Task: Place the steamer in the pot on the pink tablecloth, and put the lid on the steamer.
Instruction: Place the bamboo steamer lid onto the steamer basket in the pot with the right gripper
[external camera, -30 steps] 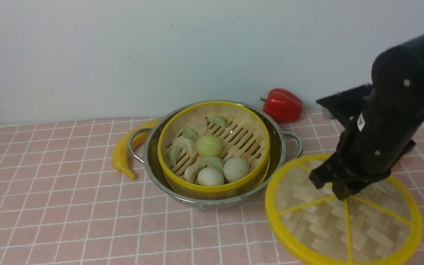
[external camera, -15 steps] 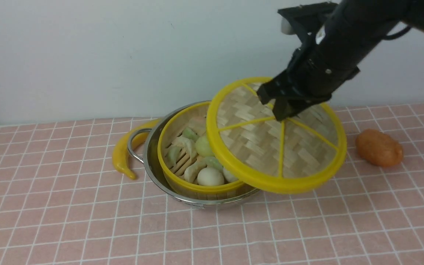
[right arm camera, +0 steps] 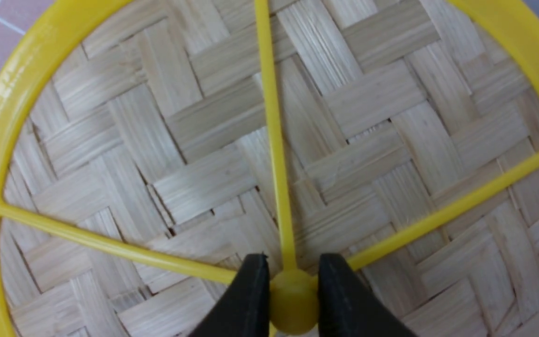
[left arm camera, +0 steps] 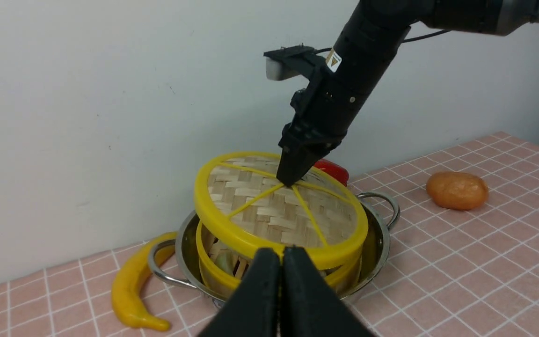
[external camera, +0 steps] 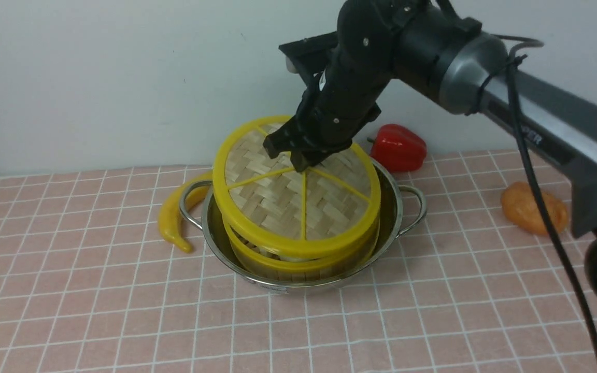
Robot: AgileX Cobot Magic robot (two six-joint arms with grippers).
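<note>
The right gripper [external camera: 298, 161] pinches the small yellow hub [right arm camera: 293, 299] at the centre of the flat round woven-bamboo lid with the yellow plastic rim [external camera: 298, 207]. Its jaws stand narrow, one on each side of the hub, so the lid hangs directly below the fingertips.

The coming move turns on the lid's fit over the round bamboo steamer with yellow rims [external camera: 303, 265]. The steamer already sits in the wide shiny steel pot with looped handles [external camera: 391, 207], on the pink white-gridded tablecloth [external camera: 96, 290] near the middle of its far edge.

The lid is almost centred above the steamer but tilted. Its near edge is low and close to the steamer's rim. The side toward the cloth's left edge is lifted, with a gap showing beneath. Seating it probably calls for levelling and a short descent.

The left gripper [left arm camera: 281, 290] is closed on nothing, nearer the cloth's near edge and apart from the pot.
</note>
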